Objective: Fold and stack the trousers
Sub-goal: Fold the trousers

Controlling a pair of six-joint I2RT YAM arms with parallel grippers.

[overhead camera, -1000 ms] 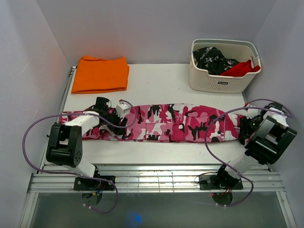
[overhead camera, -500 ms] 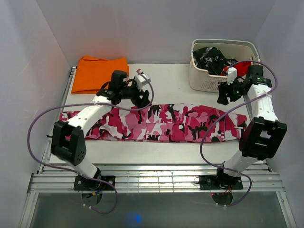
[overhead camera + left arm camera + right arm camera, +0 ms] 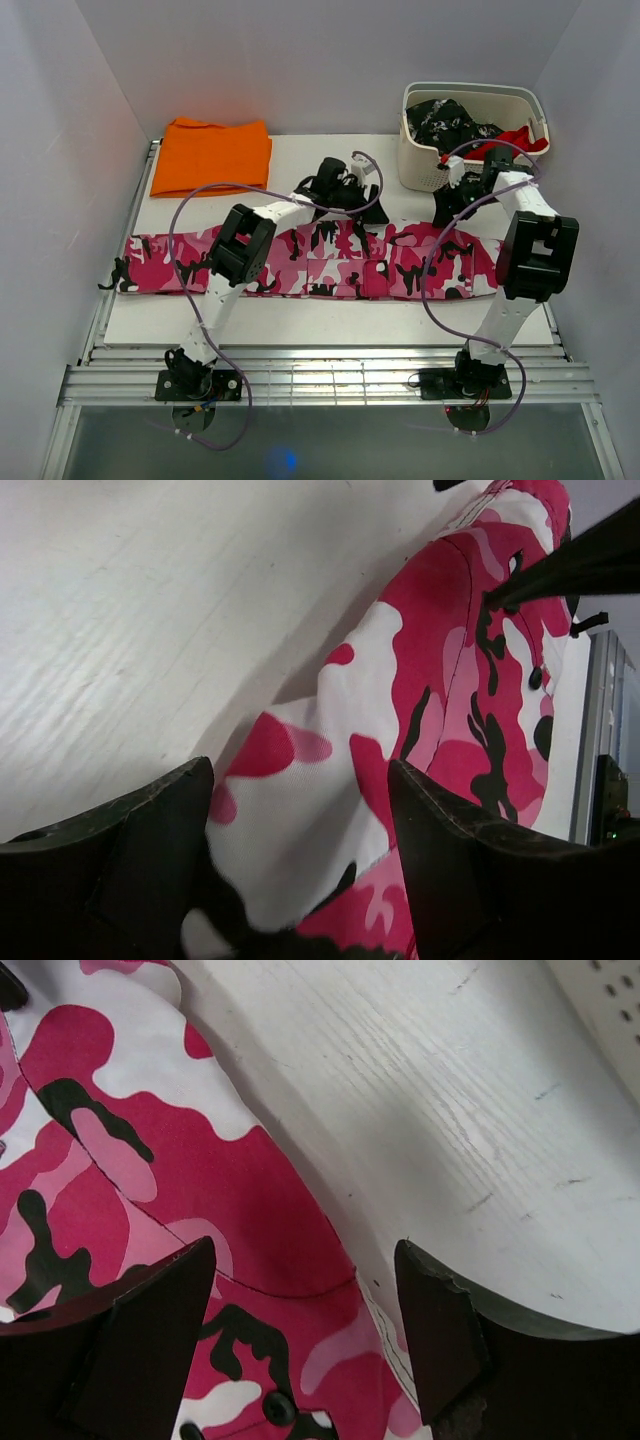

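Flat on the white counter (image 3: 300, 320), the camouflage trousers (image 3: 330, 262) lie stretched from left to right in a long band, near the middle of the surface. The left arm (image 3: 240, 245) reaches far and to the right from its base, elbow raised over the cloth, its wrist over the trousers' far edge around the middle. The left jaws stand spread, with that edge of cloth between them and nothing pinched. The right arm (image 3: 535, 255) rises straight from its base and bends leftward over the trousers' far right edge, just in front of the basket (image 3: 460, 175). The right jaws are likewise spread, straddling cloth edge and bare counter. A folded orange cloth (image 3: 212, 155) lies at the far left.
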